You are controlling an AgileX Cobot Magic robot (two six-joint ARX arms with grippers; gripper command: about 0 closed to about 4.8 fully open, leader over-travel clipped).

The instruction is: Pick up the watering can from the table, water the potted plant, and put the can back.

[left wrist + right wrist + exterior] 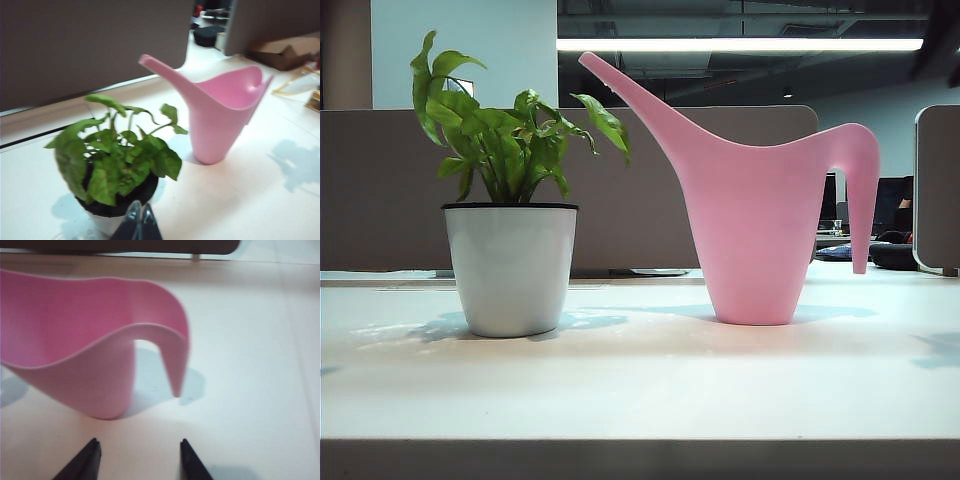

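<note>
The tall, smooth pink plastic watering can (755, 235) stands upright right of centre on the broad white matte table (640, 390) in the exterior view. Its tapered body narrows to the base, the long slender spout sweeps up toward the upper left, and a thin handle droops at the right. Left of it, apart, sits the leafy bright-green potted plant (510, 225) in a white black-rimmed pot. The right gripper (138, 457) hangs over the table near the handle, its jaws spread and empty. The left gripper (138, 222) is above the plant, fingertips together, holding nothing
</note>
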